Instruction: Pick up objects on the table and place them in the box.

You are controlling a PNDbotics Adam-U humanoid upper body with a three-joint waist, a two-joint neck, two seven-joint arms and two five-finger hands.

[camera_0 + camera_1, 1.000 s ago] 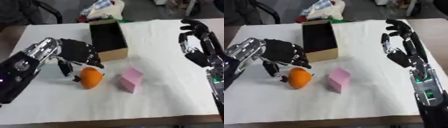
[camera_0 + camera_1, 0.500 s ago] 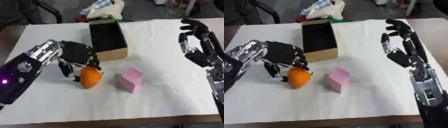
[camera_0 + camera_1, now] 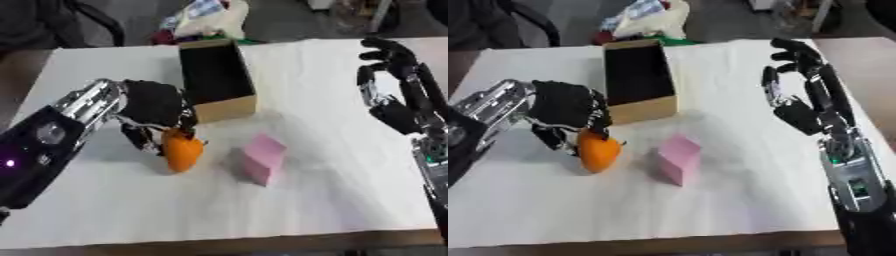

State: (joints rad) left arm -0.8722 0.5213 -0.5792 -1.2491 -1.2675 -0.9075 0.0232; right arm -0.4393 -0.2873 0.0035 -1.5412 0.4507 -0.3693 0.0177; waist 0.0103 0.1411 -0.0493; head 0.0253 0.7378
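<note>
At centre left, your left hand (image 3: 153,107) has stayed over the orange object (image 3: 182,153) for the last second, and its fingers now curl round the top of it while it sits on the white table (image 3: 332,200). That looks like a grasp forming, so lift next. The pink block (image 3: 261,158) waits mid-frame below the empty box (image 3: 216,75), and your right hand (image 3: 798,102) hangs unclenched, holding nothing, at the right.

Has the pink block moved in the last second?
No. The pink block sits at the same spot below the box corner, right of the orange.
</note>
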